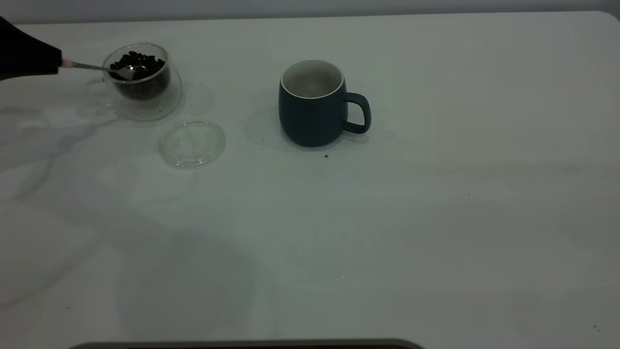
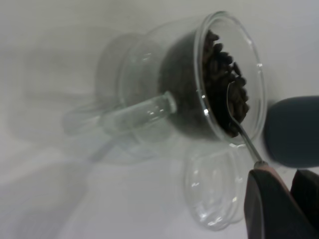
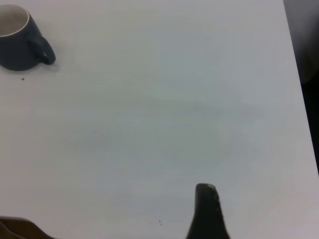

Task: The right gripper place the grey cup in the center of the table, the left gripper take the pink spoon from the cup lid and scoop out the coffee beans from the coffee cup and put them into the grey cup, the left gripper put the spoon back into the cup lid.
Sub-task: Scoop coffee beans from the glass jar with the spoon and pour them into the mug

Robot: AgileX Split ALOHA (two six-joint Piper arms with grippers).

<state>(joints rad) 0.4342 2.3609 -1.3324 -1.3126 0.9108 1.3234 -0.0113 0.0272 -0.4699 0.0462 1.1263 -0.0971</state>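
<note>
Exterior view, left gripper at 10 o'clock pinching pink spoon, bowl among coffee beans in coffee cup, cup lid just beside, grey cup near table centre; left wrist view, fingers clamped on spoon handle; right wrist view, right gripper over bare table, finger state cannot be told.

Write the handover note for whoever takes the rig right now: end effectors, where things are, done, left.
Left end effector: shut on the spoon handle, at the table's left edge; spoon bowl is in the beans inside the coffee cup.
Right end effector: off to the right, away from the mug, holding nothing visible; open or shut cannot be told.
Grey cup: upright near table centre, handle to the right, looks empty.
Lid: flat on the table in front of the coffee cup, empty.
Done: cup placed, spoon picked up.
Left: lift a scoop, tip it into the grey cup, return the spoon to the lid.
</note>
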